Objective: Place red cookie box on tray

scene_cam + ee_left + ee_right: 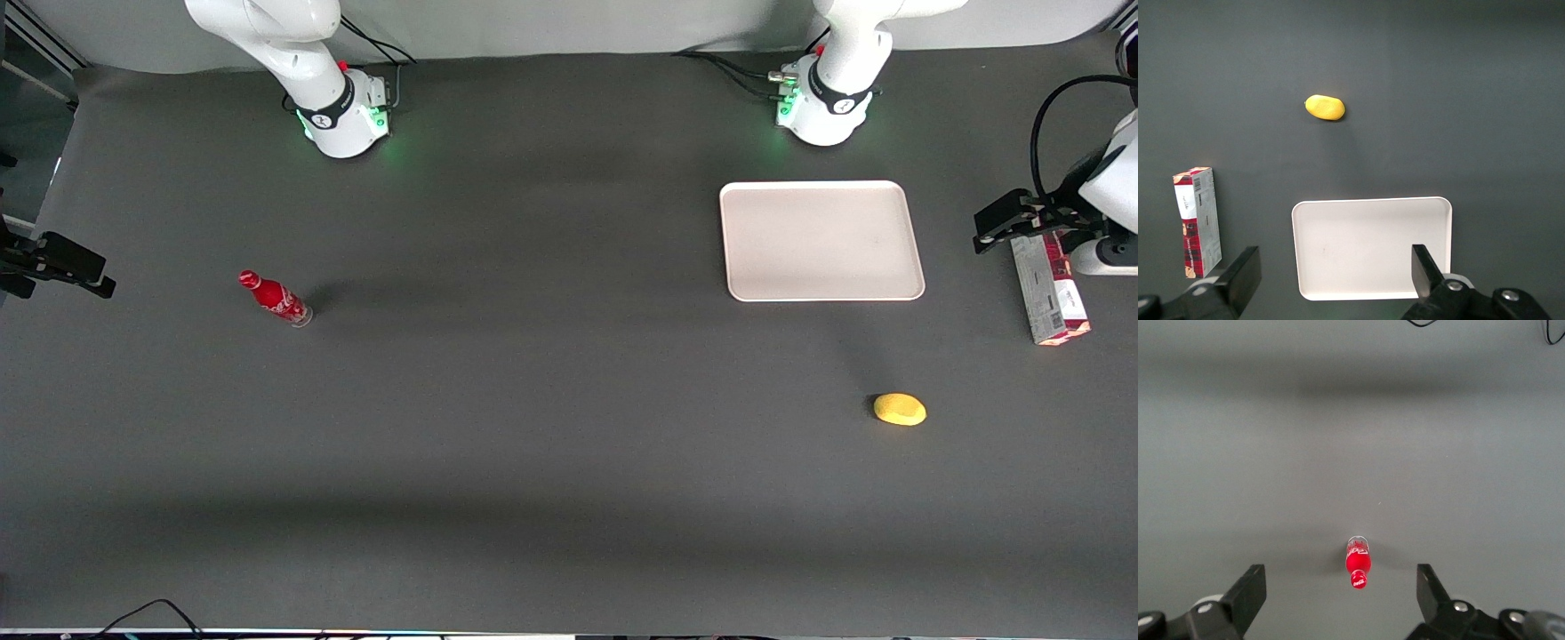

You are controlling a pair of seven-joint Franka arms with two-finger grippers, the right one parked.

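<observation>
On the dark table (533, 444), working across the front view from the parked arm's end, a small red soda bottle (275, 299) stands alone, well apart from everything else. Farther along toward the working arm's end lies the tray (821, 241), bare, with a yellow lemon-like object (900, 409) nearer the front camera than the tray's corner. Last comes the red cookie box (1050, 292), lying flat near the table's edge at the working arm's end, pale printed side facing the tray, its long axis running toward the camera, apart from the tray. The gripper (1022, 222) hangs high, off to the tray side of the box, though its height is hard to judge from the front view. In the left wrist view its fingers (1241, 273) stand wide apart with nothing between them, and the box (1198, 221) sits off to one side of them, not centred. The step in hand looks like the approach: shift sideways until the box lies midway between the fingers, keep the fingers across its narrow width near mid-length, descend straight, then close, so it lifts level and clears the tray's rim.
</observation>
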